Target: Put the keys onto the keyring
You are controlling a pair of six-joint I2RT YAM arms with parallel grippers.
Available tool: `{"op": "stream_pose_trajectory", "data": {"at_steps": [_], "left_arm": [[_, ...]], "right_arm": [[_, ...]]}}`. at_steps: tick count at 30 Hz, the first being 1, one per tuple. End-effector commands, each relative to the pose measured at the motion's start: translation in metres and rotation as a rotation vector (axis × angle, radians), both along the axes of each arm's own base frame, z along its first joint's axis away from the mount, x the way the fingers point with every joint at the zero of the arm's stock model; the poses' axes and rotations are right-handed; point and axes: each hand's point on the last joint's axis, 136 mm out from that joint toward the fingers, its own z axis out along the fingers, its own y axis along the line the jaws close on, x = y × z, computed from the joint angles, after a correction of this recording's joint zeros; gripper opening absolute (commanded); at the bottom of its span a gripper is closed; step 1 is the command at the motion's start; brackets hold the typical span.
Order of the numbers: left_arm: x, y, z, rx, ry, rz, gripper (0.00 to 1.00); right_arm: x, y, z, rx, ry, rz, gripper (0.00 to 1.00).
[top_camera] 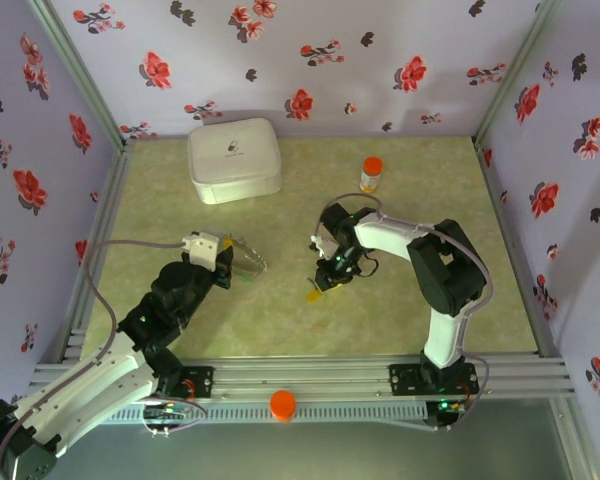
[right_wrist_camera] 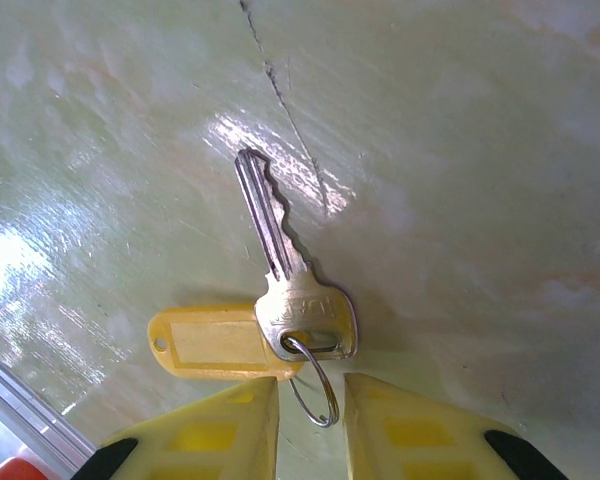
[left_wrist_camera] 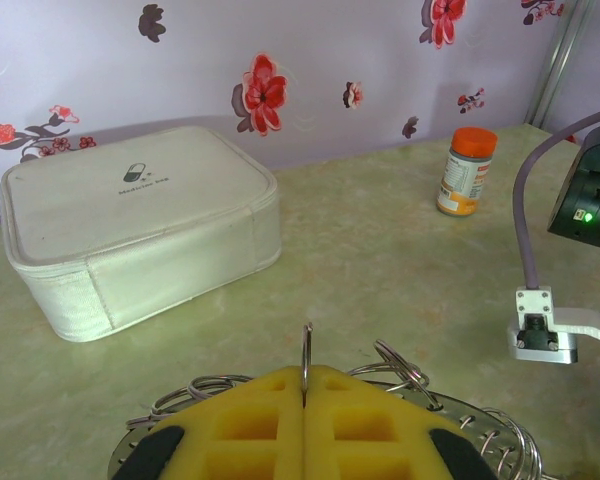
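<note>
We see the left gripper (left_wrist_camera: 305, 392) clamped shut on the keyring (left_wrist_camera: 477, 425), while the right gripper (right_wrist_camera: 310, 397) stands with jaws apart astride the small ring (right_wrist_camera: 325, 395) of the yellow-tagged key (right_wrist_camera: 280, 255), which lies flat on the desk (right_wrist_camera: 480, 150), blade pointing to 11 o'clock.

Bright, soft shadows, glare on table (right_wrist_camera: 20, 260) (blown-out patches)

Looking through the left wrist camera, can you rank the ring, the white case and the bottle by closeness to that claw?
1. Keyring, pinched in the left gripper.
2. White fabric case, ahead, on the view's left.
3. Orange-capped bottle, far right, near the wall.
</note>
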Motion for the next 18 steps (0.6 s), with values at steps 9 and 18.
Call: {"op": "stream_pose_trajectory", "data": {"at_steps": [9, 18], "left_arm": [[-0.0003, 0.0016, 0.0175, -0.034, -0.045, 0.006, 0.00], [-0.0001, 0.0019, 0.0167, -0.030, -0.044, 0.008, 0.00]], "right_arm": [[-0.0049, 0.0044, -0.0010, 0.011, 0.035, 0.028, 0.18], [-0.0049, 0.0065, -0.0020, 0.019, 0.043, 0.028, 0.14]]}}
